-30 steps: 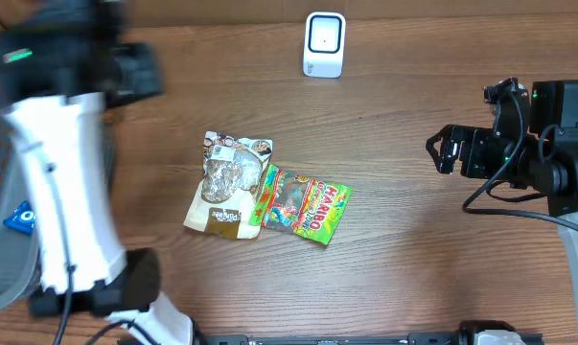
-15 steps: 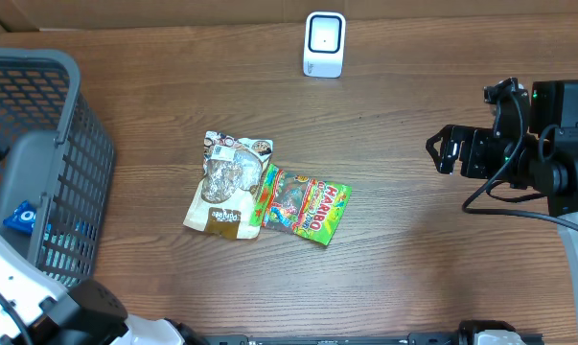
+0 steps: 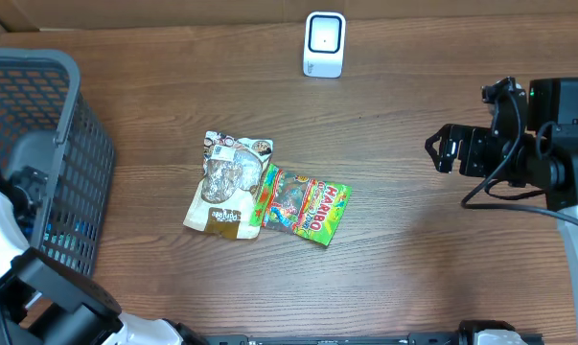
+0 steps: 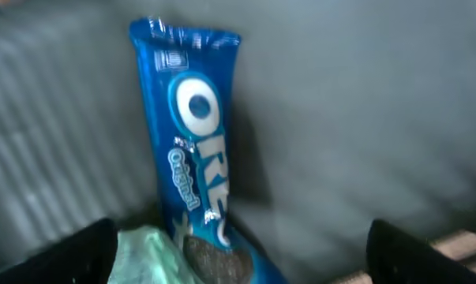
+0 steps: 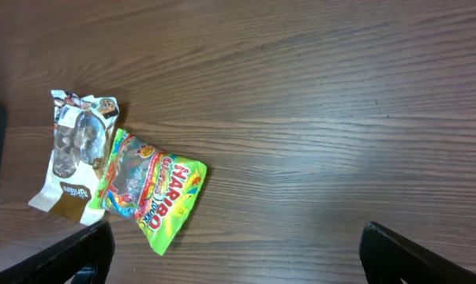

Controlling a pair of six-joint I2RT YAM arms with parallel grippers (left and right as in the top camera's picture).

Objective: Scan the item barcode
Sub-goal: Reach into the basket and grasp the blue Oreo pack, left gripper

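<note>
I read the left gripper (image 4: pixel 245 252) as spread wide and empty above the blue foil Oreo biscuit pack (image 4: pixel 194 134), which lies inside the grey plastic mesh basket (image 3: pixel 39 67) at 9 o'clock. The right gripper (image 5: pixel 239 256), at 3 o'clock, is fully spread and empty. The green plastic Haribo gummy bag (image 3: pixel 303 206) lies at table centre.

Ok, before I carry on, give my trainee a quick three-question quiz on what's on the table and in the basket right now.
1. True or false: the Haribo bag touches the brown-and-white pouch.
2. Where is the blue Oreo pack? A: in the grey basket. B: under the Haribo bag. C: on top of the pouch.
3. In a word, what is the right gripper holding?

Key
1. True: its left edge lies against the pouch's right side.
2. A.
3. Nothing: its jaws stand open, well to the side of both bags.
</note>
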